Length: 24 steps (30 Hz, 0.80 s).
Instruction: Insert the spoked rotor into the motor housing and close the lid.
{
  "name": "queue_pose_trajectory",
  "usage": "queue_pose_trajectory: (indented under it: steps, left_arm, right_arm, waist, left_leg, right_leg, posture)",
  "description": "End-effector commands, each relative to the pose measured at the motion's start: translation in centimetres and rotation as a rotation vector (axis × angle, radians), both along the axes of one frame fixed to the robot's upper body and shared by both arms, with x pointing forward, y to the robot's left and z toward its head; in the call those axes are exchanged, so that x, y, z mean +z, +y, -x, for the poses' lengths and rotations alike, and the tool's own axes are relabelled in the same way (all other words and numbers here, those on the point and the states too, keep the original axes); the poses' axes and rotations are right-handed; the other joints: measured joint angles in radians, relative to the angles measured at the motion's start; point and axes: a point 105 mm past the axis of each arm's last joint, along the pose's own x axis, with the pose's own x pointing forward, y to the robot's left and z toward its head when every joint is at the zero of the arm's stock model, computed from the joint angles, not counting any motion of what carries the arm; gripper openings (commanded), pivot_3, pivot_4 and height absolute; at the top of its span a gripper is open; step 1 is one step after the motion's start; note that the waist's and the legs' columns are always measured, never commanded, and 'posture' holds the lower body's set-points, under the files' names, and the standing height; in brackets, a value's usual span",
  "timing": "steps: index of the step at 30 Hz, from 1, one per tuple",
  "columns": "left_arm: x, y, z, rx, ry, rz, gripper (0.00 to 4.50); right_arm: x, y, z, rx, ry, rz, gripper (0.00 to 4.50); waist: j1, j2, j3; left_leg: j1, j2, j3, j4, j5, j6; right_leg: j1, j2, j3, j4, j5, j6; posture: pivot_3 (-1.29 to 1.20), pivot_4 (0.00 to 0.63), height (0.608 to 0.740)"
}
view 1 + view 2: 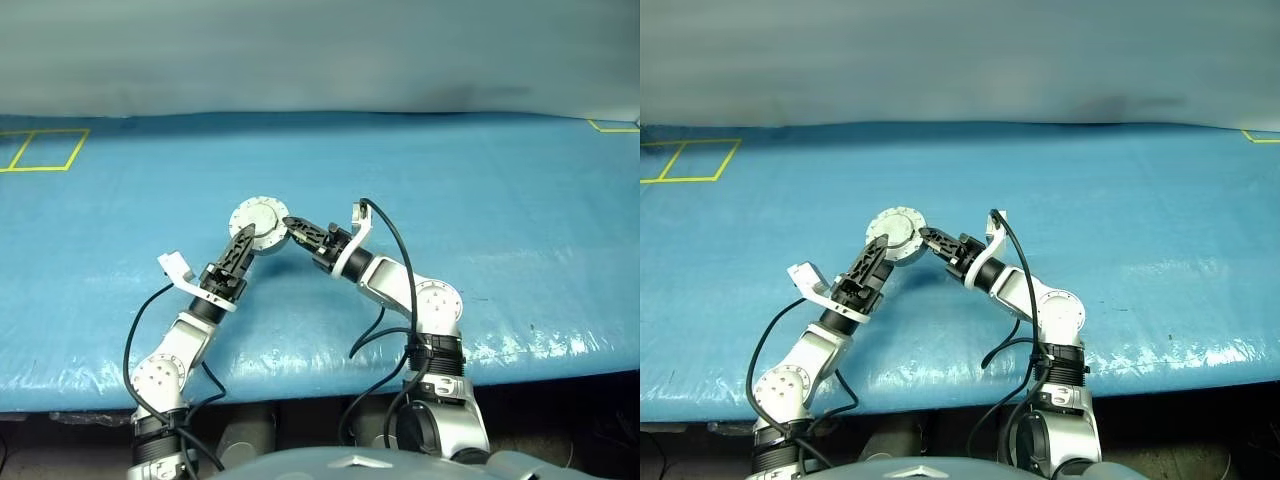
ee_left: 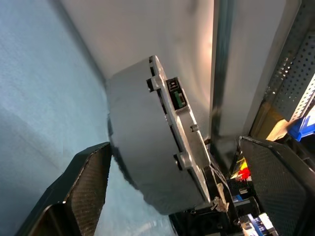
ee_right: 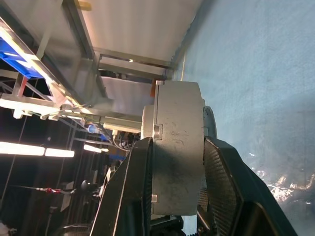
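The motor housing is a closed round grey drum held just above the blue table. My right gripper is shut on it, with one finger on each flat side of the drum. The lid shows as a thin tabbed plate lying flush on one face of the housing. My left gripper is open, its fingers standing wide on either side of the drum without touching it. In the left eye view the left gripper comes up from below left. The spoked rotor is hidden.
A blue sheet covers the table. Yellow tape squares mark its far left, and another yellow mark its far right. The front edge runs close to the arms. Shelving with bins stands beyond the table.
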Motion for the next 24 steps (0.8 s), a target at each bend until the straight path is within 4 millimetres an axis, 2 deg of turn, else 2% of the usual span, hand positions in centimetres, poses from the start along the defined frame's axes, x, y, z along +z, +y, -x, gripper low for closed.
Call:
queue_pose_trajectory:
  steps: [1, 4, 5, 7, 11, 24]
  left_arm:
    - [0.75, -1.13, 0.02, -0.047, -0.043, 0.011, 4.47]
    - [0.84, -1.22, -0.05, -0.033, -0.052, 0.026, 4.47]
    - [0.77, -1.09, -0.16, -0.02, -0.048, 0.031, 4.31]
    - [0.62, -0.8, -0.36, 0.003, -0.042, 0.041, 3.93]
    - [0.64, -0.68, -0.38, 0.01, -0.04, 0.062, 2.62]
    - [0.23, -0.68, -0.81, 0.021, 0.013, 0.1, 2.59]
  right_arm:
    - [3.09, 1.4, 1.18, 0.058, -0.093, -0.112, 1.25]
    - [3.1, 1.4, 1.27, 0.056, -0.095, -0.11, 1.25]
    - [3.1, 1.38, 1.27, 0.055, -0.096, -0.11, 1.25]
    - [3.11, 1.34, 1.29, 0.052, -0.097, -0.11, 1.25]
    - [3.1, 1.35, 1.35, 0.052, -0.1, -0.107, 1.25]
    - [2.76, 1.59, 1.4, 0.061, -0.121, -0.055, 1.25]
  waist:
    - [0.0, 0.0, 0.0]
    - [-0.001, 0.0, 0.0]
    - [-0.001, 0.0, 0.0]
    - [-0.001, 0.0, 0.0]
    - [0.0, 0.0, 0.0]
    - [0.0, 0.0, 0.0]
  left_leg:
    - [0.0, 0.0, 0.0, 0.0, 0.0, 0.0]
    - [0.0, 0.0, 0.0, 0.0, 0.0, 0.0]
    - [0.0, 0.0, 0.0, 0.0, 0.0, 0.0]
    - [0.0, 0.0, 0.0, 0.0, 0.0, 0.0]
    - [-0.001, 0.0, 0.0, 0.0, 0.0, 0.0]
    - [-0.001, 0.0, 0.0, 0.001, 0.0, 0.001]
  right_leg:
    - [0.0, 0.0, 0.0, 0.0, 0.0, 0.0]
    - [0.0, 0.0, 0.0, -0.001, 0.0, 0.0]
    - [0.0, 0.0, 0.0, -0.001, 0.0, 0.0]
    - [0.0, 0.0, 0.0, -0.001, 0.0, 0.0]
    - [0.0, 0.0, 0.0, -0.001, 0.0, 0.0]
    - [0.0, 0.0, 0.0, -0.002, 0.001, 0.001]
  posture:
    - [0.0, 0.15, 0.74]
    - [0.0, 0.15, 0.74]
    - [0.0, 0.15, 0.74]
    - [0.0, 0.15, 0.74]
    - [0.0, 0.15, 0.74]
    - [0.0, 0.15, 0.74]
